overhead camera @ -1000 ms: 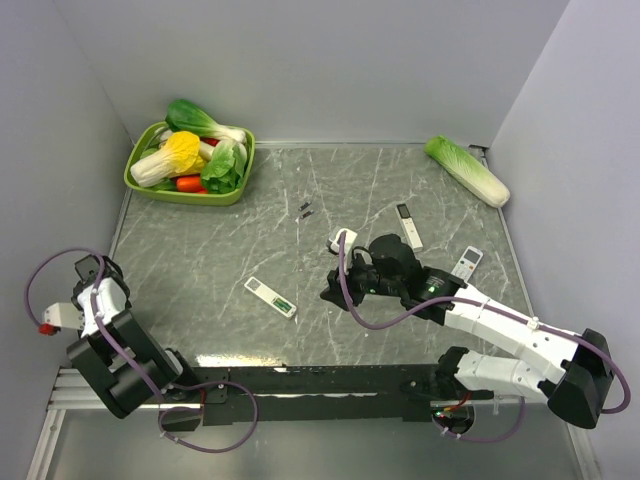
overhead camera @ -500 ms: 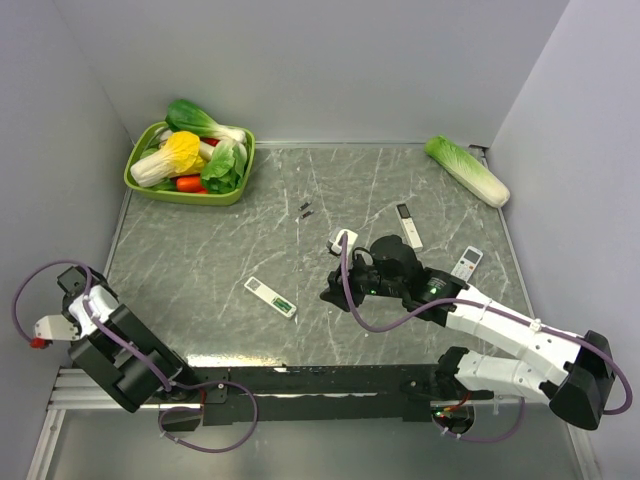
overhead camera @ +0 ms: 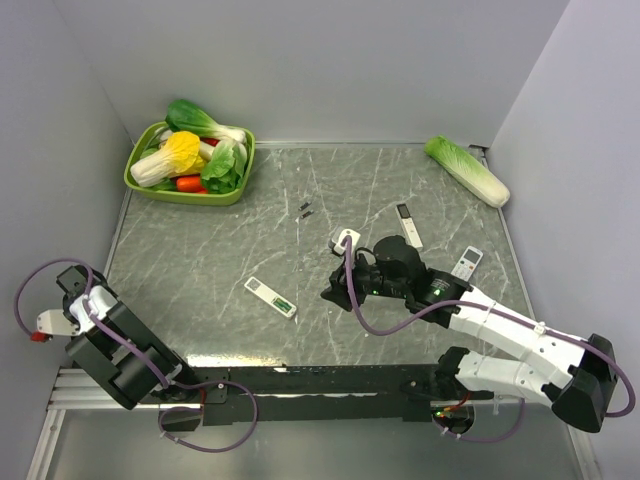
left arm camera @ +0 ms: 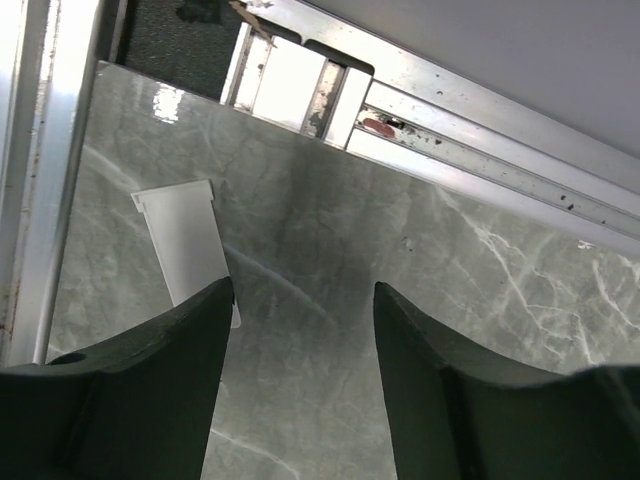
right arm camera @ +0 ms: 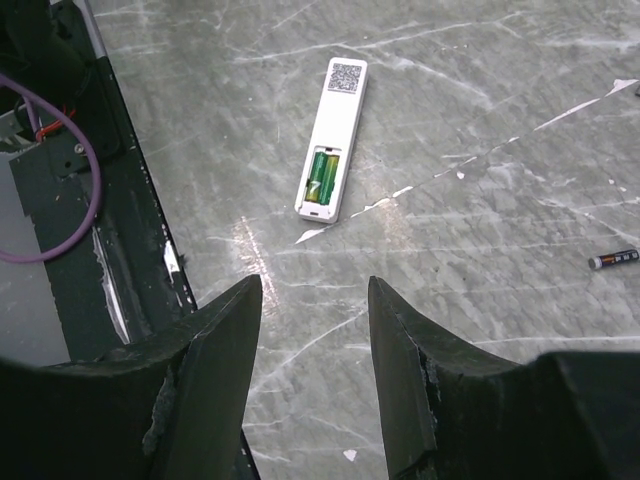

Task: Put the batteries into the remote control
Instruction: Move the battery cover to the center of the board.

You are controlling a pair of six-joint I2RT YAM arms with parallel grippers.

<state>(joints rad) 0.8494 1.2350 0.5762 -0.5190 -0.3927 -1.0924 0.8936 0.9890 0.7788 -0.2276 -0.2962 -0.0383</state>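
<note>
- Counting remotes from above, we find three on the surface (overhead camera: 200,260): the remote control (overhead camera: 271,297) at 7 o'clock from the centre, one white remote with a black end (overhead camera: 409,226) at 2 o'clock, and one buttoned white remote (overhead camera: 466,263) at 3 o'clock.
- The remote control lies back up with its recess (right arm camera: 322,180) showing green. Two batteries lie in it, side by side.
- Two tiny dark cells (overhead camera: 305,209) lie close together at 12 o'clock from the centre.
- One green tray (overhead camera: 180,195) of vegetables sits in the 10 o'clock corner, and one cabbage (overhead camera: 467,170) in the 2 o'clock corner.
- The right fingers (right arm camera: 200,380) stand apart with nothing between them, above the surface. Seen from above, the remote control is at their 9 o'clock, near but not touching.
- The left fingers (left arm camera: 150,400) also stand apart and empty, at the 8 o'clock corner.
- We see one flat white piece (left arm camera: 185,255) on the surface there, partly hidden behind one finger.
</note>
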